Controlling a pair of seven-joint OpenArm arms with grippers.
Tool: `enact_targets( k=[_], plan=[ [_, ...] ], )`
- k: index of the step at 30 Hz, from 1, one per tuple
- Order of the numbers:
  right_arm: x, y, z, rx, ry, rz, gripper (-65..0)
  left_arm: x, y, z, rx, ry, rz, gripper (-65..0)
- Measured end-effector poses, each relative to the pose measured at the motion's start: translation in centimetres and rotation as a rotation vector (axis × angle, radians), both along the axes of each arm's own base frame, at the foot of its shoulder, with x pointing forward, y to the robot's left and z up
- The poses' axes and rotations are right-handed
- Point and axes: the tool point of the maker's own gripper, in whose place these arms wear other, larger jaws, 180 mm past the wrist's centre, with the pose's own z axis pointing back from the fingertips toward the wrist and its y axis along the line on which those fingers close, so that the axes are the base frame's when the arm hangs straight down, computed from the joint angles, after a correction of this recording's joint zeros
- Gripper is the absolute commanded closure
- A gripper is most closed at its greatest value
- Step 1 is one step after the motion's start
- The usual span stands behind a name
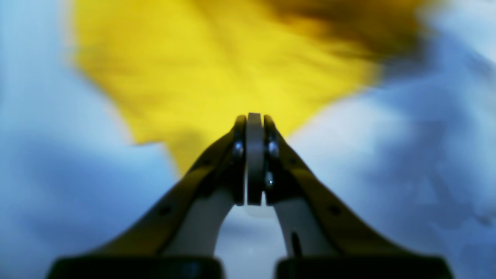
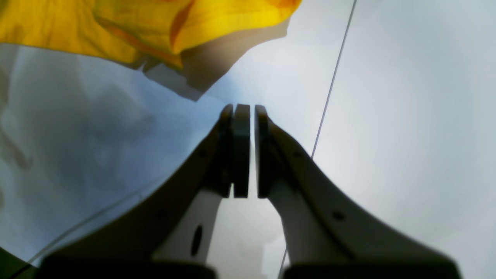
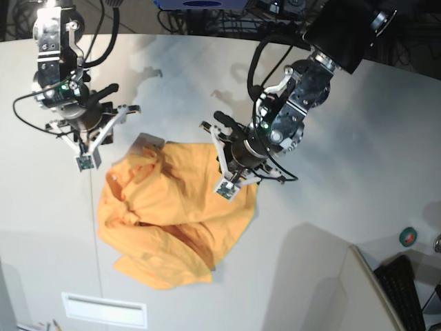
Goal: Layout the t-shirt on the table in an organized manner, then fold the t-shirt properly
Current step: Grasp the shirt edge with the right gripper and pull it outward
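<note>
- Lies crumpled at lower centre of the base view: the t-shirt, bunched in folds on the table, nothing laid out yet.
- Sits at the shirt's upper right edge: left gripper, jaws pressed together. Seems shut on nothing in the left wrist view, with the cloth blurred beyond the pads.
- Hangs at upper left of the base view, beside the shirt and apart from it: right gripper, jaws near-closed on nothing, over bare table by the dark seam.
- Risk: thin bite at the very hem, likely to slip out once lifted.
- Risk: more than one layer caught, so folds drag along instead of opening.
- Risk: pulling with one arm only, so the heap slides across the table rather than spreading.
- Risk: print side unseen here, so may end up facing the wrong way.
</note>
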Motion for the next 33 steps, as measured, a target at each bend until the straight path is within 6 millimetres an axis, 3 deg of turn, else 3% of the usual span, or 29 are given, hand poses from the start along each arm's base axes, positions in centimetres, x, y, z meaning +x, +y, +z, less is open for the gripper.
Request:
enact_targets(
  k=[3,7,15,20,25,27,30,33],
  plan=[
    [-0.2,0.2,-0.1,0.004,0.005,0.002,-2.3,1.5,1.4,-1.8,0.052,0.043,0.031,0.0],
    [-0.2,0.3,-0.1,0.005,0.005,0.003,-2.3,2.2,1.6,-4.0,0.088,0.108,0.052,0.0],
    [-0.4,0.0,-0.2,0.002,0.010,-0.003,-2.1,-3.8,-3.2,-6.5,0.171,0.081,-0.240,0.0],
    [-0.9,-0.3,-0.5,-0.004,0.020,-0.001,-2.1,-7.7,-3.2,-5.9,0.131,0.100,-0.285,0.0],
    [0.3,-1.1,0.2,0.003,-0.007,-0.038,-2.7,-12.6,-6.6,-4.8,0.039,0.171,-0.354,0.0],
    [1.3,-2.9,0.9,-0.017,-0.034,-0.087,-2.9,-12.8,-7.5,-4.3,0.011,0.166,-0.358,0.0],
    [2.9,-4.5,2.6,-0.044,-0.084,-0.114,-5.6,-12.0,-7.4,-3.9,0.015,0.144,-0.341,0.0],
    [4.5,-4.0,5.9,-0.048,-0.181,-0.096,-20.6,-12.0,-7.9,-2.4,-0.015,0.121,-0.347,0.0]
  ],
)
